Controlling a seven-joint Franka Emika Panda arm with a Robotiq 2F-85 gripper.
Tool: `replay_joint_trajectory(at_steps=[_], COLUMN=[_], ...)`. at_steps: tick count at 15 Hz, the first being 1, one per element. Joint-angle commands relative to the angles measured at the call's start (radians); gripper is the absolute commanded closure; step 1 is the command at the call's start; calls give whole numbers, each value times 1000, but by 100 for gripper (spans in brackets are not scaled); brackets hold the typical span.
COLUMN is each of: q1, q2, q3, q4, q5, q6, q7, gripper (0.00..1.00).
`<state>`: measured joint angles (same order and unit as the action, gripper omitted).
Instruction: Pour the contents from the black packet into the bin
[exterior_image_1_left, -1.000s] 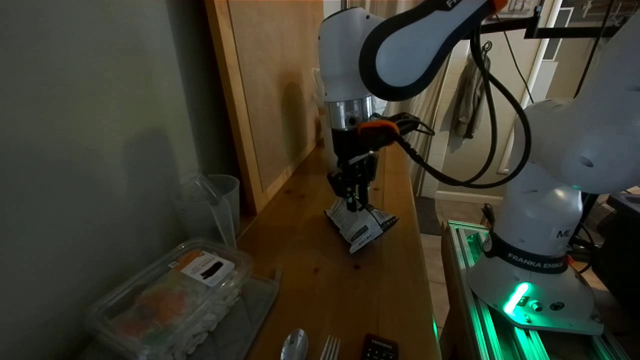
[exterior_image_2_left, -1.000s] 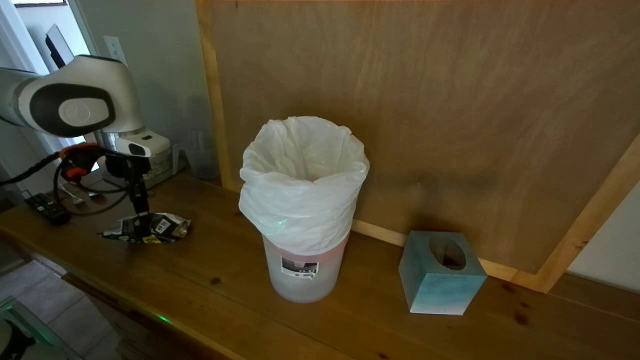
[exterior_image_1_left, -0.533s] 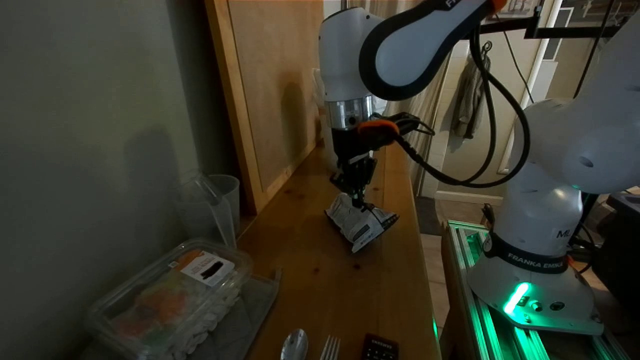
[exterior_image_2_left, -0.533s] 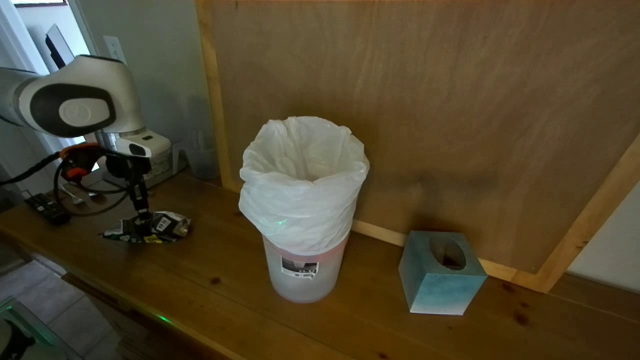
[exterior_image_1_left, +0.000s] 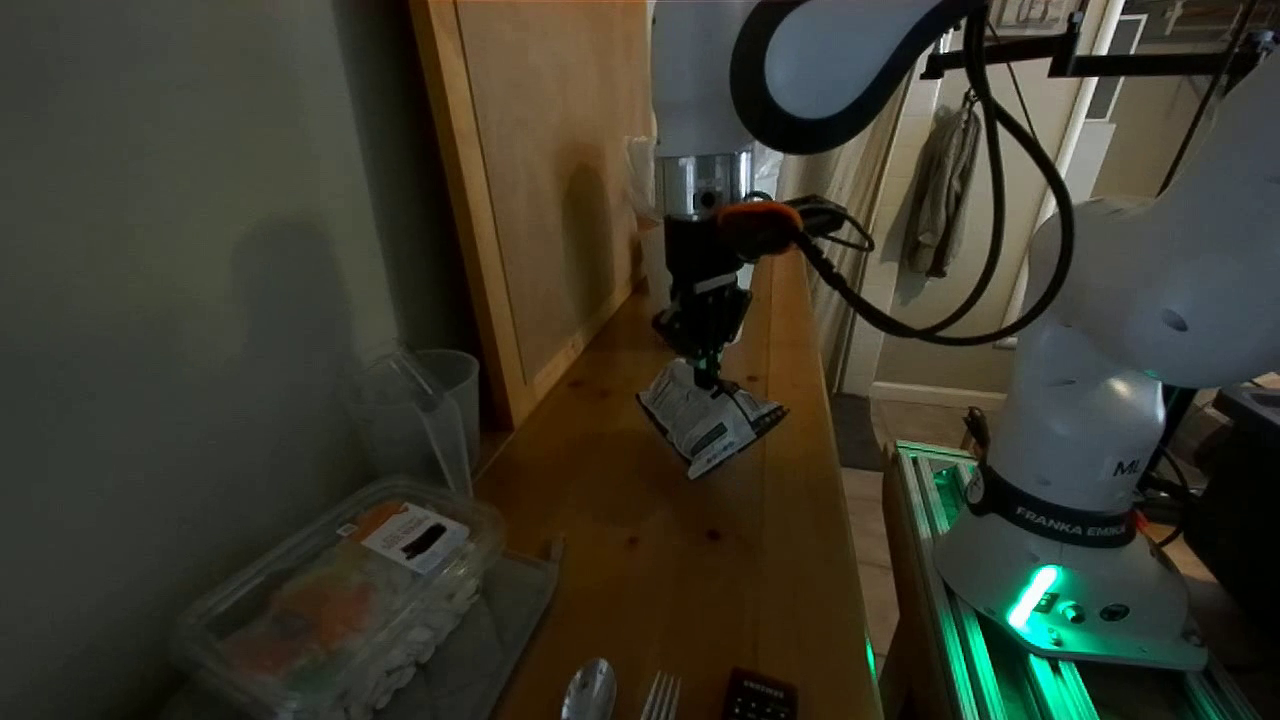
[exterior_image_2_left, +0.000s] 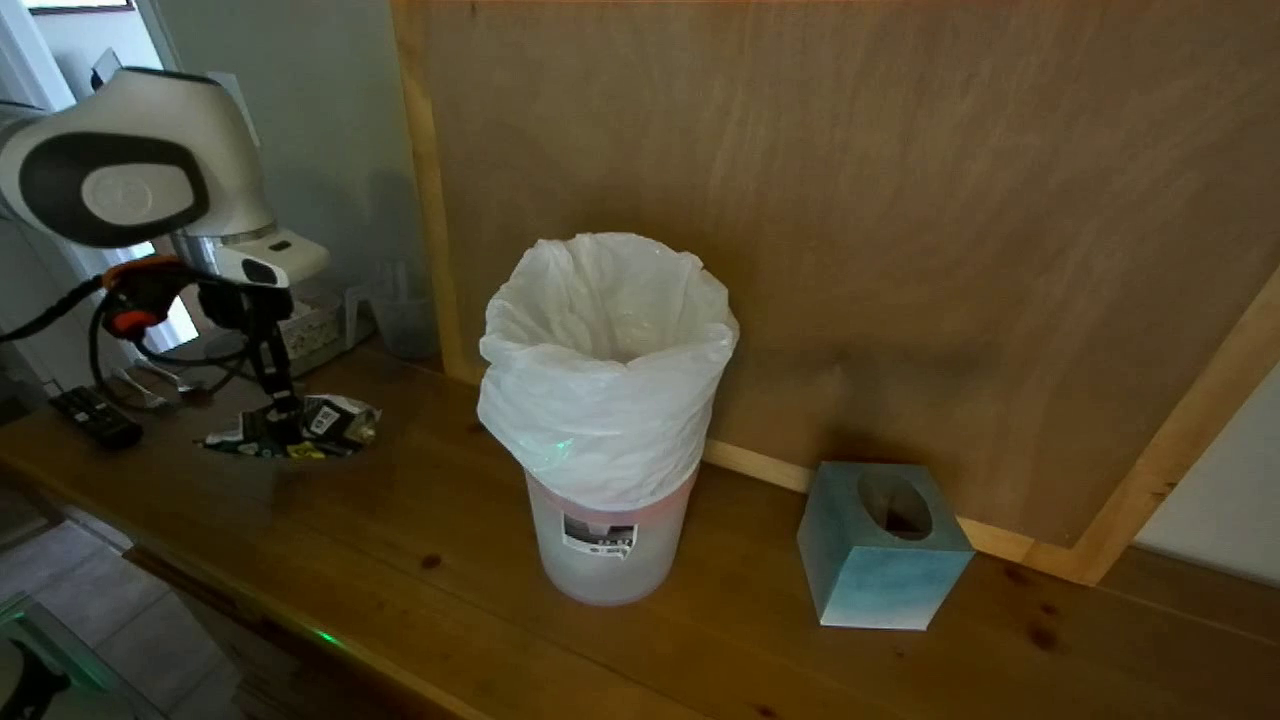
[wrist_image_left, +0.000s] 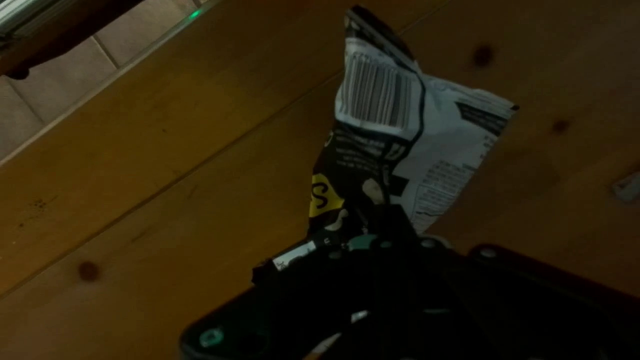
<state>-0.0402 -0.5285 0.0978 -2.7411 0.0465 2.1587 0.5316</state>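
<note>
while the gripper (exterior_image_1_left: 707, 378) pinches the packet (wrist_image_left: 395, 137), 1 white bag (exterior_image_2_left: 612, 420) lines the bin (exterior_image_2_left: 608, 573).

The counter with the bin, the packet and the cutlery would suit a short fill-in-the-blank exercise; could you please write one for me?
The gripper is shut on the printed ____.
The bag lining the bin is ____ in colour.
In an exterior view, the fork lies between the spoon and the ____.
The counter is made of ____.

Missing words: packet; white; remote; wood.
</note>
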Motion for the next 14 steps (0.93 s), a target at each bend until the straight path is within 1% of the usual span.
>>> replay_joint_trajectory(at_steps=[1,6,7,10,14], q1=[-11,-22,-21,-24,-26], q2=[-139,-275,-214,-270,-274], q3=[4,16,20,23,23], q4=[11,92,65,89,88], q5=[4,-24,4,3,2], q6=[-84,-195,-143,-179,-181], q7=[-20,-48,-31,-42,-43], gripper=[100,100,99,99,99])
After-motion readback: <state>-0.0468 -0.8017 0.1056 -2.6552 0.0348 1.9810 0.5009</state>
